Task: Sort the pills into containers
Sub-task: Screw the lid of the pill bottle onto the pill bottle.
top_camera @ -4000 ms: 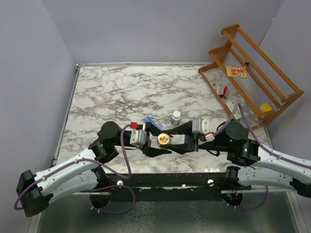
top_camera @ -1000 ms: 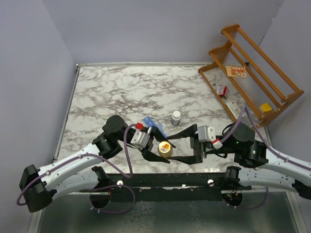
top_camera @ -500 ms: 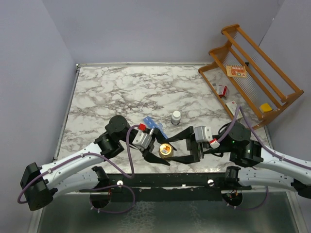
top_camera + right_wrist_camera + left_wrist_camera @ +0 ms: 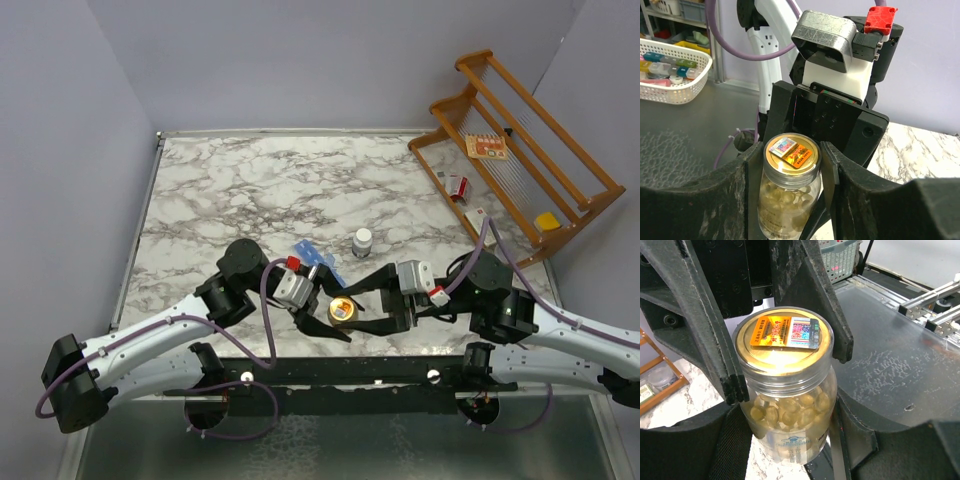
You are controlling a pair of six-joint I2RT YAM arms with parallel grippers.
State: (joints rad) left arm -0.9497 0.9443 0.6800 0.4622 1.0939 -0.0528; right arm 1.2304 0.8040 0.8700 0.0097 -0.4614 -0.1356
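White marble table (image 4: 230, 190), grey-veined, with a thin metal trim along the left edge. Upright toward the near middle, a small white bottle (image 4: 362, 241) with a white cap. Near it on the left, lying flat and partly hidden, a blue strip of containers (image 4: 306, 250). At the right edge, a wooden rack (image 4: 520, 150), tilted, small packets resting on its rungs.

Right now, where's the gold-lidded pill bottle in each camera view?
Top external: the pill bottle sits low centre, near the front edge of the marble table.
Left wrist: pill bottle centre, large, lid up.
Right wrist: pill bottle bottom centre.
Shared landmark: the marble table, lower left in the left wrist view, right in the right wrist view.
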